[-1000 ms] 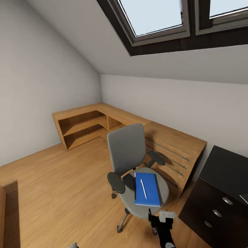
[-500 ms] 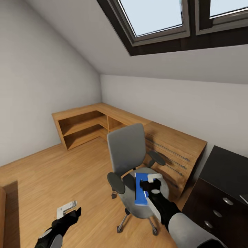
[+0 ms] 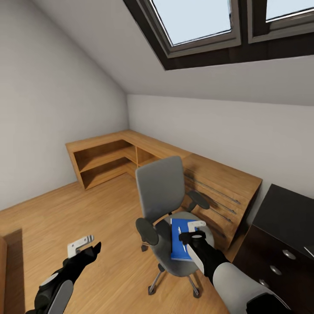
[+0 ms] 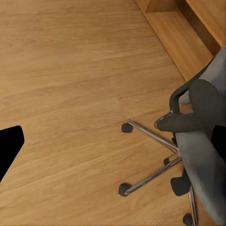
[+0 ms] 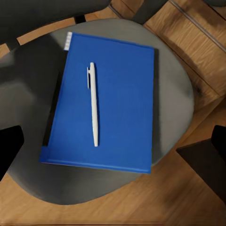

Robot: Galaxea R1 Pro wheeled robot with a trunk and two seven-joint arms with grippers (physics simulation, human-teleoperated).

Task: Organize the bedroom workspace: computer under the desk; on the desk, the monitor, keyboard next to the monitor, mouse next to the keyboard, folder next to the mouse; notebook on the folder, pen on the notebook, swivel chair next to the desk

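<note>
Above the swivel chair [image 3: 168, 205], right gripper [image 3: 195, 231] spread wide over folder [image 5: 106, 101].

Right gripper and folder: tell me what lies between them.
Only the pen, lying on the folder; the right wrist view shows the right gripper hovering open above both, otherwise bare.

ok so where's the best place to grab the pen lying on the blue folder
Probably the middle of the barrel. The pen lies flat along the folder on the swivel chair seat, so come straight down from above with the right gripper, jaws set across its thin width. The clip end looks bulkier and less even.
</note>
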